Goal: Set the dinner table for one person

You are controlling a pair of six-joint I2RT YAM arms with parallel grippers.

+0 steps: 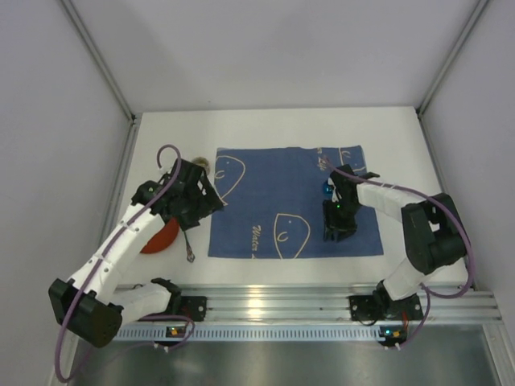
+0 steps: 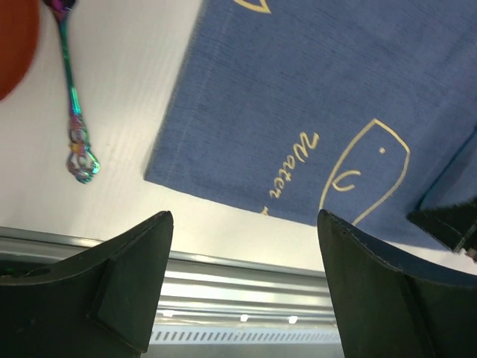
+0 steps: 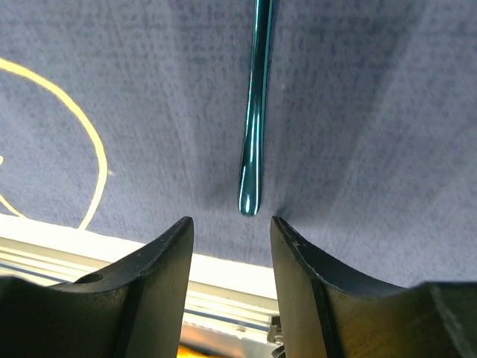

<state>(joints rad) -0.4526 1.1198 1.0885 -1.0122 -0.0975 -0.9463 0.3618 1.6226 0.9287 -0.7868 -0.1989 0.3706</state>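
Note:
The white dinner table (image 1: pixel 282 129) carries a blue placemat (image 1: pixel 265 189) with line drawings. A teal utensil lies on the mat's right part (image 3: pixel 253 134); its blue head shows in the top view (image 1: pixel 326 190). My right gripper (image 3: pixel 231 224) is open and empty, low over the mat, its fingertips just short of the handle's end (image 1: pixel 338 227). My left gripper (image 2: pixel 244 224) is open and empty above the mat's left edge (image 1: pixel 193 211). An iridescent utensil (image 2: pixel 74 112) lies on the table left of the mat (image 1: pixel 189 248), beside an orange-red dish (image 1: pixel 163 238).
The dish is partly hidden under my left arm. A small brownish thing (image 1: pixel 201 166) sits behind the left gripper, unclear what it is. A metal rail (image 1: pixel 265 301) runs along the near edge. Grey walls close the sides and back.

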